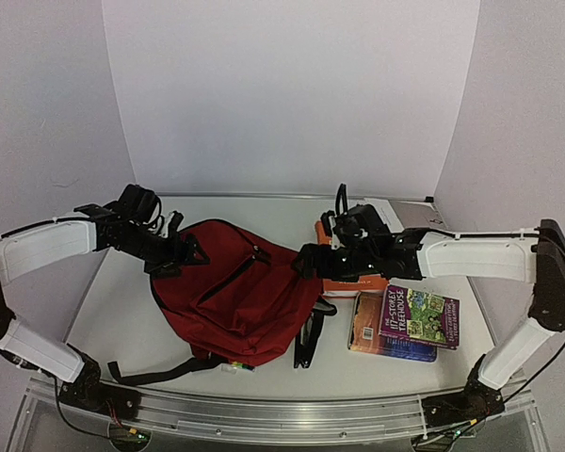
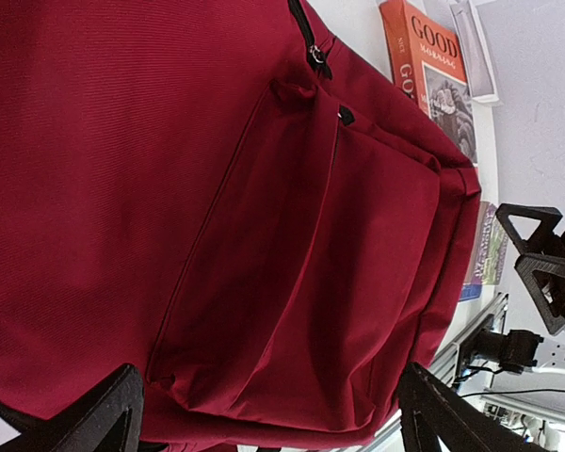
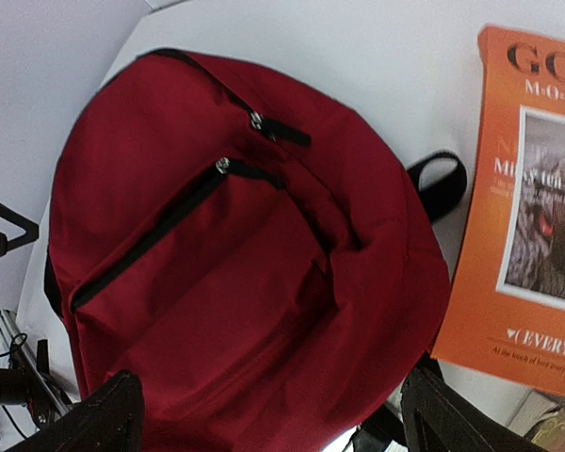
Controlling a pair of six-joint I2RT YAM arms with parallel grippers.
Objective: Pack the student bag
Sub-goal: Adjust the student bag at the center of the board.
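Observation:
The dark red student bag (image 1: 235, 292) lies flat in the middle of the table with its zippers closed and its black straps trailing toward the front edge. It fills the left wrist view (image 2: 217, 217) and most of the right wrist view (image 3: 235, 273). My left gripper (image 1: 190, 252) is open at the bag's far left edge, fingers wide above the fabric. My right gripper (image 1: 306, 261) is open at the bag's right edge, holding nothing. An orange book (image 1: 353, 282) lies under my right arm and also shows in the right wrist view (image 3: 532, 207).
Two books (image 1: 405, 325) are stacked at the front right of the table. A white flat item (image 1: 405, 215) lies at the back right. White walls enclose the table on three sides. A metal rail (image 1: 264, 414) runs along the near edge.

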